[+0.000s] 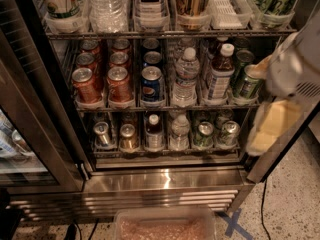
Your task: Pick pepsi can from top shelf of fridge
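While the glass door (30, 134) stands swung out along the left edge of the frame, the fridge (165, 179) shows its racks head-on. In the left centre, the top shelf (170, 107) carries two lanes of red cans. The pepsi can (86, 84) is the front one of the third lane from the left, upright at the shelf's front edge. It sits between a red can on its left and a water bottle on its right, with more blue cans lined up behind it. The upper rack (165, 33) of large bottles runs close over the rear cans, but the front cans have open room above and in front of them.

Moving right along the same shelf come a water bottle (186, 76), a dark bottle with a white cap (220, 74) and a green can (247, 81). Below, a lower rack (165, 151) holds further cans and small bottles. Under that, the ribbed steel base (150, 201) meets the floor, where a clear bin (162, 226) lies at bottom centre.

At the right edge, mid-height, the gripper (274, 115) hangs in front of the fridge's right frame. It is just beside the green can and well apart from the pepsi can, with three lanes between them. It is open.
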You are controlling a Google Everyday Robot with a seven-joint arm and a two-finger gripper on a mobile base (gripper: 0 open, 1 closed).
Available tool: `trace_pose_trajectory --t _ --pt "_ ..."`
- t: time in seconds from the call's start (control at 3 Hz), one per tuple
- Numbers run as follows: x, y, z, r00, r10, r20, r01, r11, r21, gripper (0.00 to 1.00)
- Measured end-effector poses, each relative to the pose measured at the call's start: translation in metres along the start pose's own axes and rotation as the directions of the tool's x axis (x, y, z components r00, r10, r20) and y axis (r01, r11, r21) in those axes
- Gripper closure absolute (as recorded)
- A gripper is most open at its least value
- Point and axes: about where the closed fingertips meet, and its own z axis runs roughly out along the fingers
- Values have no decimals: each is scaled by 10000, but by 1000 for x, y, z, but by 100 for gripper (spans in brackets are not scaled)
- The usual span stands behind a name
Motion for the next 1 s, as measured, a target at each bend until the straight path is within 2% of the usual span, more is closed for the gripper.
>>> trace_pose_trajectory --t 0.33,0.67,1.0 --pt "-25 21 43 9947 -497 899 543 9973 -495 0" --pt "-53 38 69 9766 -816 1990 985 9922 -764 0" --pt "-74 46 79 9552 -1394 2613 1654 9830 -802 0"
